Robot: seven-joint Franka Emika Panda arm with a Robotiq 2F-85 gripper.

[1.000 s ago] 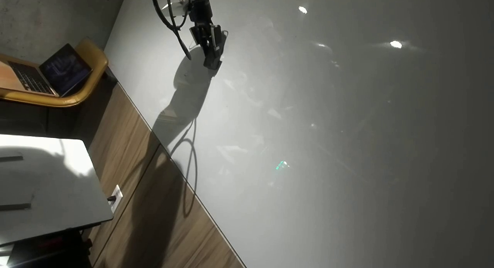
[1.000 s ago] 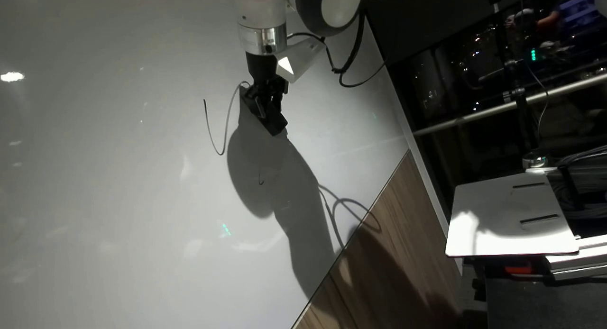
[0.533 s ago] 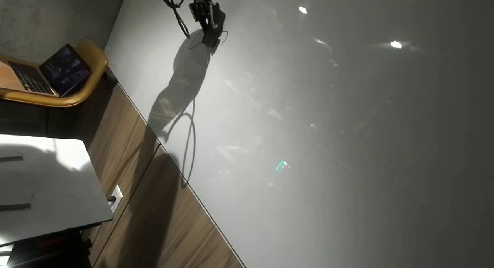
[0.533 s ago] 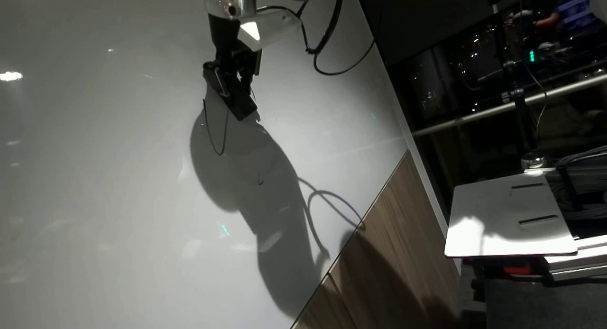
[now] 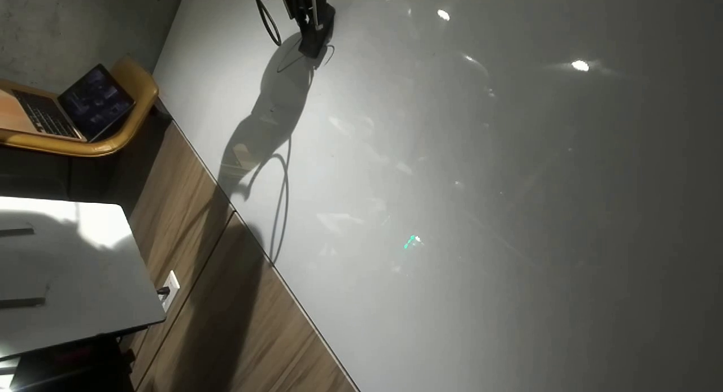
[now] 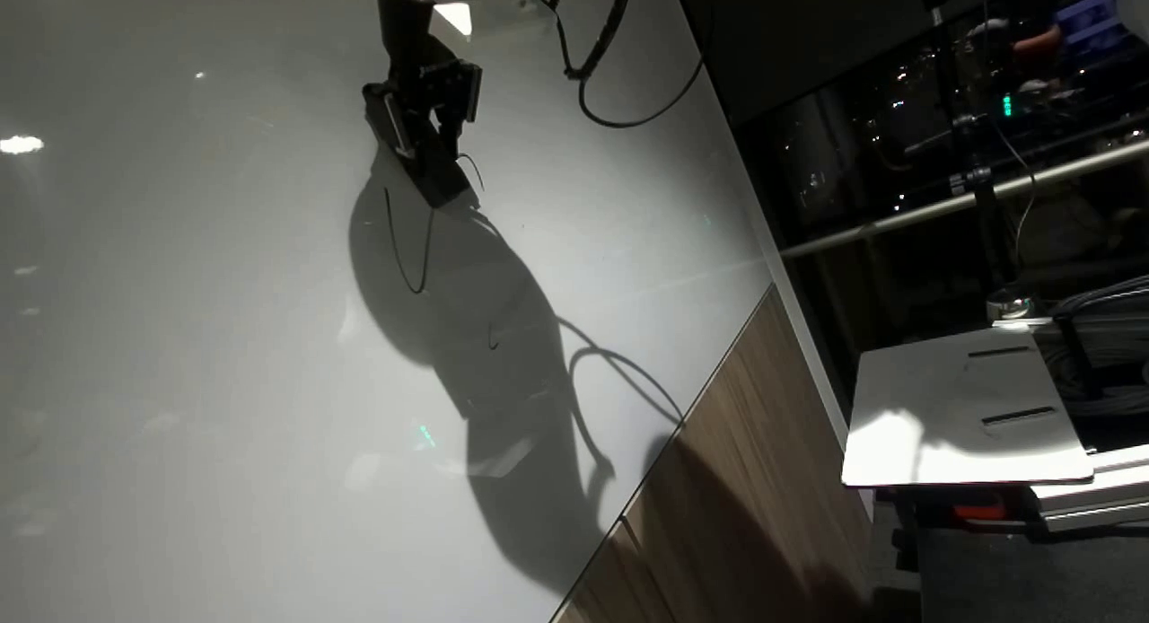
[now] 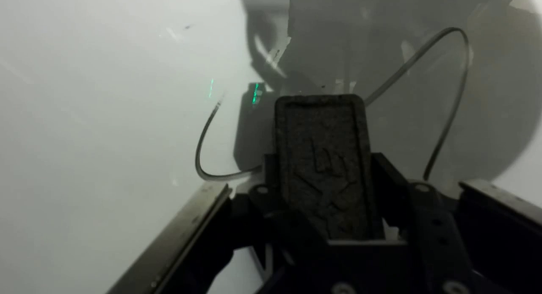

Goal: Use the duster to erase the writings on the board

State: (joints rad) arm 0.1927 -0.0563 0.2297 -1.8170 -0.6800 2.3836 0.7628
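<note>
My gripper [image 7: 326,172] is shut on the duster [image 7: 319,120], a dark grey-black block that sticks out between the fingers. In both exterior views the gripper [image 5: 310,20] [image 6: 429,136] hangs at the top with the duster [image 5: 312,45] [image 6: 442,181] close against the glossy board [image 5: 452,166] [image 6: 224,354]; I cannot tell if it touches. The writings are a thin dark zigzag line [image 6: 418,288], partly hidden behind the duster. In the wrist view its curves show left [image 7: 198,152] and right [image 7: 465,65] of the duster. A small hook mark [image 6: 494,343] lies lower, in the arm's shadow.
Wood panelling [image 5: 299,347] borders the board's lower edge. A white table top [image 5: 79,279] stands beside it and also shows in an exterior view [image 6: 951,408]. An open laptop [image 5: 96,101] rests on a yellow chair [image 5: 135,87]. A cable [image 6: 610,30] loops from the arm.
My gripper and the duster have moved up across the board, and leftward in an exterior view. The zigzag's right-hand piece now shows beside the gripper, while its middle is covered by the duster.
</note>
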